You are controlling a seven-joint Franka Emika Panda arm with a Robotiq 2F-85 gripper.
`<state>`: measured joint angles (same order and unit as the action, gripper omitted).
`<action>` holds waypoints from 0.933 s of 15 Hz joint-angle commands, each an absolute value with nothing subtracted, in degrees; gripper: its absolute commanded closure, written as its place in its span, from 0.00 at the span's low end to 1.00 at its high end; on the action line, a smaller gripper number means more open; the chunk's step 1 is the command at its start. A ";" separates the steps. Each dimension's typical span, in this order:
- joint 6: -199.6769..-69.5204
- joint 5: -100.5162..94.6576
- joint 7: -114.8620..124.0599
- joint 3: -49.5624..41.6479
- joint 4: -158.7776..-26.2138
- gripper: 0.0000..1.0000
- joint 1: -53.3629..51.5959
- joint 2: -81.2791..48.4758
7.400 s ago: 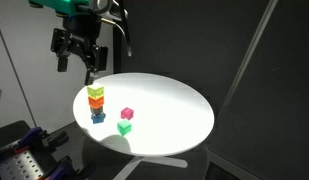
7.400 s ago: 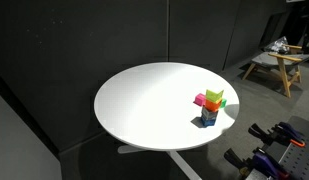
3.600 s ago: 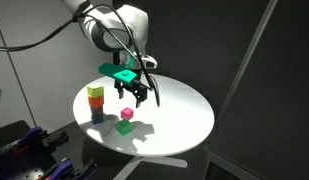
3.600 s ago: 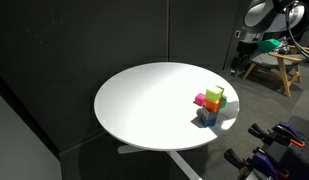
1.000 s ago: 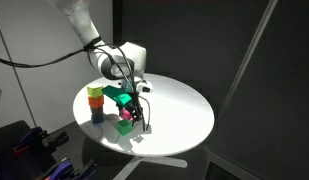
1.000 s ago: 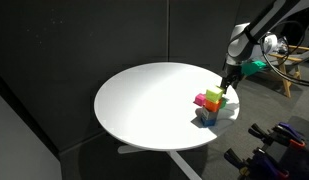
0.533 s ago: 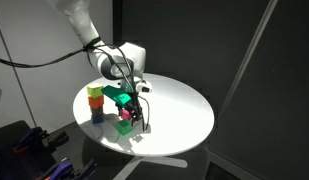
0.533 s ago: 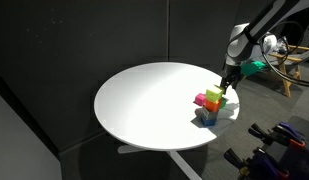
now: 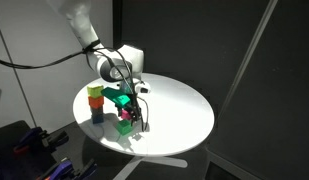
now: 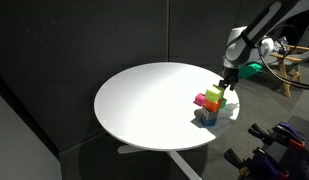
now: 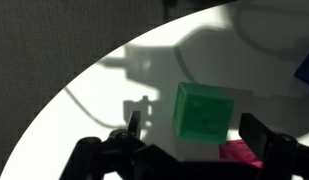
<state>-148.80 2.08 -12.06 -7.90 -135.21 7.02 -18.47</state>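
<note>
My gripper (image 9: 132, 113) hangs low over the round white table (image 9: 179, 105), just above two loose cubes. In the wrist view the gripper (image 11: 194, 132) is open, with its dark fingers (image 11: 132, 128) spread wide. A green cube (image 11: 204, 112) lies on the table between and just beyond them, and a magenta cube (image 11: 237, 152) sits next to it at the lower right. In an exterior view the green cube (image 9: 124, 128) is nearest the front edge, with the magenta cube (image 9: 124, 117) partly hidden behind the gripper. In an exterior view the gripper (image 10: 223, 88) is beside the stack.
A stack of coloured blocks (image 9: 95, 101), yellow-green on top, then orange, with blue at the bottom, stands near the table's edge close to the gripper; it also shows in an exterior view (image 10: 209, 108). A wooden chair (image 10: 277, 62) stands off the table in the background.
The arm came from above the stack, swung over the table and came down over the two loose cubes. In the last second it has hardly moved.
</note>
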 commanded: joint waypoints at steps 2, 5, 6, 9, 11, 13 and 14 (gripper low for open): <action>-150.74 0.81 -9.11 -7.15 -134.35 0.00 7.30 -20.20; -151.25 0.64 -8.67 -7.02 -134.19 0.00 7.15 -21.00; -151.37 0.60 -8.54 -6.98 -134.10 0.00 7.12 -21.22; -151.64 0.47 -8.22 -6.85 -133.71 0.00 7.03 -21.96; -151.75 0.33 -8.08 -6.82 -133.50 0.00 6.92 -22.37; -151.66 0.25 -7.93 -6.79 -133.20 0.00 6.79 -22.72; -151.64 0.13 -7.80 -6.83 -133.02 0.00 6.65 -22.94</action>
